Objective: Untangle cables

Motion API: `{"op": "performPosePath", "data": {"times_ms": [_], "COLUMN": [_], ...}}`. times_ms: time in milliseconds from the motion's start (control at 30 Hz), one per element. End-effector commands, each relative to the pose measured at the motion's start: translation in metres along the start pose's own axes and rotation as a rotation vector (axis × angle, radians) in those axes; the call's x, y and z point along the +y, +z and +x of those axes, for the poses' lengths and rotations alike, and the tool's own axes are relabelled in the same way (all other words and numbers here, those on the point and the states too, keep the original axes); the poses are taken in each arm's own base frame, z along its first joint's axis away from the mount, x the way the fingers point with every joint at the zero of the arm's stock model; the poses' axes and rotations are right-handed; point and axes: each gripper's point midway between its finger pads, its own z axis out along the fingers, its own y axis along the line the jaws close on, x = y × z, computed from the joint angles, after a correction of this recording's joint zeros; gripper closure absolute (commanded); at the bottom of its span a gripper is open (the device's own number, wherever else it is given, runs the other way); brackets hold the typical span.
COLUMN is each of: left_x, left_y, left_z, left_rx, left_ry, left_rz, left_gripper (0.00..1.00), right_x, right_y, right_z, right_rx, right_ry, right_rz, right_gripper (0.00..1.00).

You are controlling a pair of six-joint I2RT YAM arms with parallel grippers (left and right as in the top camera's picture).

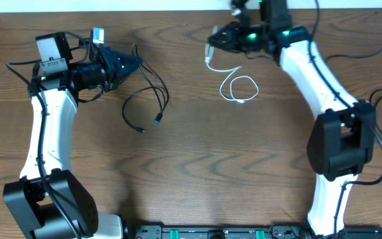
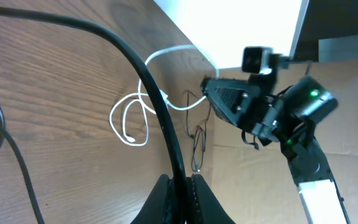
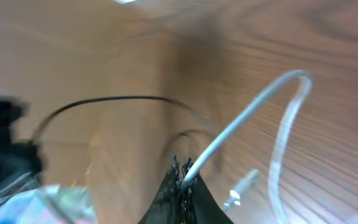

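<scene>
The left gripper [image 2: 180, 185] is seen clenched on a black cable [image 2: 156, 102], which is pinched between its fingertips and carried away from them in a long arc above the surface [image 1: 204, 166]. In the overhead view this gripper is found near the far left corner, pointed toward the middle, and the black cables [image 1: 167, 99] are draped from it onto the wood just beside it, where thin loops are formed and two small plug ends [image 1: 158, 122] are laid close together, on the near-edge side of the gripper. Whether both of them or only one is held cannot be told. The right gripper [image 3: 182, 180] is closed on the white cable [image 3: 241, 123], gripped a short way from one end, with a small white plug [image 3: 241, 186] seen just beside the fingertips. This gripper is placed by the far edge, right of the middle, and the rest of the white cable is trailed down to the surface, where a single round loop is laid near it. The white cable and the black cables are seen well apart
</scene>
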Motion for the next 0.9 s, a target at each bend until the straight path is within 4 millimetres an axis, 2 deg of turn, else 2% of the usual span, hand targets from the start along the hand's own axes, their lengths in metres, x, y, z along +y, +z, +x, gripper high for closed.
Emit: {"op": "performPosePath", "data": {"times_ms": [0,67,167,300,400,500,600,733,833,867], "left_x": [0.010,0.019,0.019,0.015,0.003,-0.016,-0.041,-0.072,-0.083,-0.084], "left_y": [-0.001,0.006,0.025,0.053,0.080,0.103,0.122,0.137,0.143,0.143], "left_z": [-0.003,0.000,0.013,0.030,0.045,0.055,0.062,0.069,0.073,0.073], "left_rx": [-0.040,-0.048,-0.019,0.011,0.042,0.060,0.063,0.049,0.044,0.041], "left_ry": [0.016,-0.002,0.021,0.082,0.127,0.169,0.233,0.325,0.364,0.366], "left_rz": [-0.082,-0.151,-0.199,-0.260,-0.249,-0.193,-0.114,-0.023,0.008,0.008], "left_gripper": [0.93,0.93,0.92,0.93,0.93,0.93,0.92,0.92,0.92,0.92], "right_x": [-0.063,-0.096,-0.139,-0.173,-0.191,-0.197,-0.195,-0.188,-0.172,-0.167], "right_y": [-0.034,-0.054,-0.088,-0.124,-0.155,-0.191,-0.236,-0.319,-0.388,-0.406], "right_z": [-0.019,-0.020,-0.017,-0.012,-0.008,-0.009,-0.012,-0.015,-0.015,-0.015], "right_rx": [-0.088,-0.104,-0.117,-0.122,-0.132,-0.171,-0.235,-0.386,-0.537,-0.578], "right_ry": [0.040,0.089,0.149,0.209,0.276,0.313,0.318,0.328,0.315,0.311], "right_rz": [0.228,0.349,0.505,0.596,0.627,0.649,0.691,0.880,1.061,1.110], "right_gripper": [0.99,0.99,0.99,0.99,0.99,0.99,0.99,0.99,0.99,0.99]}}
